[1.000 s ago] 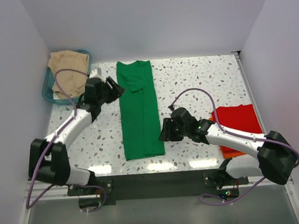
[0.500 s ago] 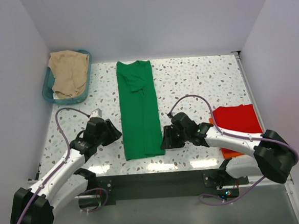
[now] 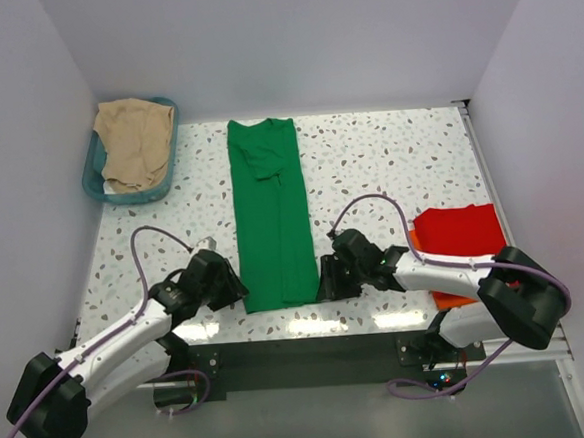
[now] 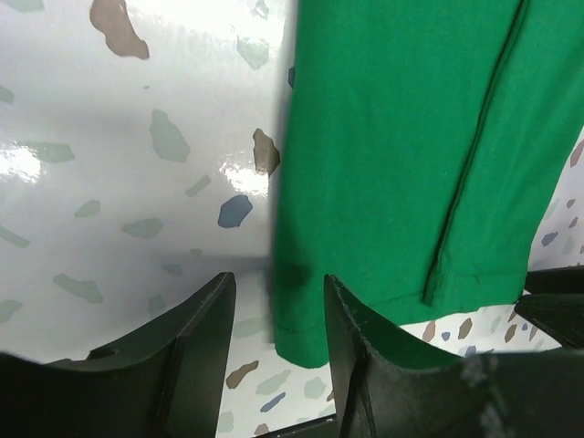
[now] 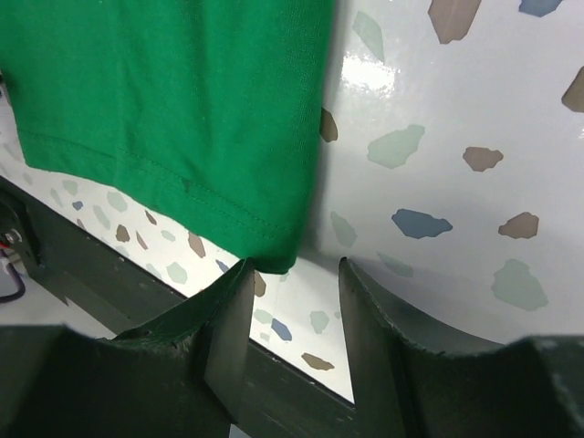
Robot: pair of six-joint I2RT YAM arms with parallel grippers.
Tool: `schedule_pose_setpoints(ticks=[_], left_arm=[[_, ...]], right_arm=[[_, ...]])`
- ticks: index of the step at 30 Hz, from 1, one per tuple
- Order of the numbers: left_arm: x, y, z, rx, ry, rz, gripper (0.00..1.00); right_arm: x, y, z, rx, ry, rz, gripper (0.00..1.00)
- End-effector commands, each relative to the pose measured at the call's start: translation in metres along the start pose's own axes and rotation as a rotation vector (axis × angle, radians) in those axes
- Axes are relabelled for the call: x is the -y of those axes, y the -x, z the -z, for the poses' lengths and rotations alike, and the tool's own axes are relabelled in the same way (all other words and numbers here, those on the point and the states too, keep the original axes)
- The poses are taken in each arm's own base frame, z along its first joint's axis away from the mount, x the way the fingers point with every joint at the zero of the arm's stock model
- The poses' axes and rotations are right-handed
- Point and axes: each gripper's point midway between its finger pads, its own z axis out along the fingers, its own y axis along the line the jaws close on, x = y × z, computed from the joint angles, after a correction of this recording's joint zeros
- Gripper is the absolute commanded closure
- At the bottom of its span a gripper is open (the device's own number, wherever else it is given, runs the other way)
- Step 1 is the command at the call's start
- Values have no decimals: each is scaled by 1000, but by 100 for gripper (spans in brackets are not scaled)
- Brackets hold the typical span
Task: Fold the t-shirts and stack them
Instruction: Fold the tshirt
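Left hand [image 3: 235, 286] newly at near-left corner of green t-shirt [image 3: 268, 211], right hand [image 3: 322, 278] opposite; both open.

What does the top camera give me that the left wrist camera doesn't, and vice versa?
Top only: the red-orange t-shirt, the teal basket holding beige cloth, and the far collar end of the green t-shirt. Left wrist only: the left gripper with open jaws straddling the near left hem corner. Both: the green t-shirt on the speckled table.
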Motion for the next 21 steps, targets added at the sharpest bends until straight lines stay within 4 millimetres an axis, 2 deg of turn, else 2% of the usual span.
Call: schedule_pose_setpoints(ticks=[1,21], left_arm=[[-2,-7,-1,-10,8,26,53],[-15,-49,6,-129,59,15,65]], right_arm=[[-5,6,-4,43,31,-33,54],[5,-1,-11,85,51,-136,56]])
